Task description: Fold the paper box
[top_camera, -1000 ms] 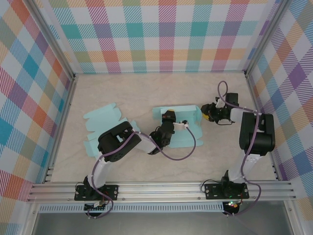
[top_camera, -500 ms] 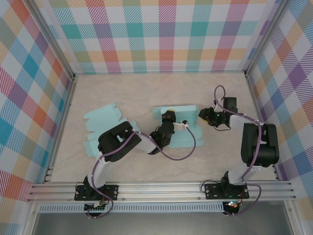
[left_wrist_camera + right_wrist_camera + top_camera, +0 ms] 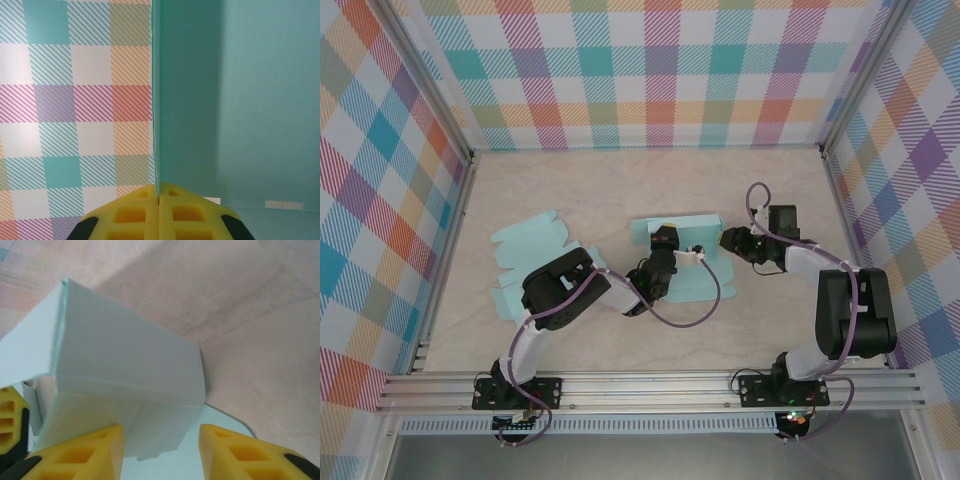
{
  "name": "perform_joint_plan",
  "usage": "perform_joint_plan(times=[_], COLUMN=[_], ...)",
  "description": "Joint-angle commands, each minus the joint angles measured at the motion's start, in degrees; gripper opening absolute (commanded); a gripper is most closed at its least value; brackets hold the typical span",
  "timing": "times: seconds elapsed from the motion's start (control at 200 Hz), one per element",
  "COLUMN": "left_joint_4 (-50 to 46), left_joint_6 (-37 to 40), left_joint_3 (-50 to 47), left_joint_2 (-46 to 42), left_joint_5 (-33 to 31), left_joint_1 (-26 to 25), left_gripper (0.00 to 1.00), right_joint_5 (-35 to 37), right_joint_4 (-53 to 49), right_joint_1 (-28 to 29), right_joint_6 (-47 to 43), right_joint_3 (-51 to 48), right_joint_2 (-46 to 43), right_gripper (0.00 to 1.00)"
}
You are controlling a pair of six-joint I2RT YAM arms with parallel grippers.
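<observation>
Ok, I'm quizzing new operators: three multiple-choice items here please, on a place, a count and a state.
1. The flat paper sheet lies: A) left of the half-folded box B) inside it C) by the right wall.
2. Teal paper pieces on the table: A) one B) four C) two.
3. The left claw is: A) wide open B) shut on a box wall C) holding a cable.
Key: A, the top view shows it leftmost; C, sheet plus box; B, its fingers pinch the upright teal wall.

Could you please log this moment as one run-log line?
left gripper: shut on paper box wall | right gripper: open, at box end | fold: not finished
</observation>
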Motion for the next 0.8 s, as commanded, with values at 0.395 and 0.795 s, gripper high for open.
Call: perform_joint_plan(times=[0.395, 0.795], left_joint_4=[-1.58, -1.63], left_joint_6=[0.41, 0.46], left_joint_3=[0.76, 0.51], left_joint_2=[1.87, 1.94], left_joint_5=[1.38, 1.7], left_joint_1=[-0.7, -0.87], left_gripper=[0.0, 0.0], right_joint_5=[4.24, 13.97], right_joint_4=[5.55, 11.32], right_joint_1=[3.3, 5.8], right_joint_6=[-3.88, -3.9], right_joint_3=[3.0, 2.15], right_joint_2=[4.74, 5.68], right_gripper=[0.47, 0.46])
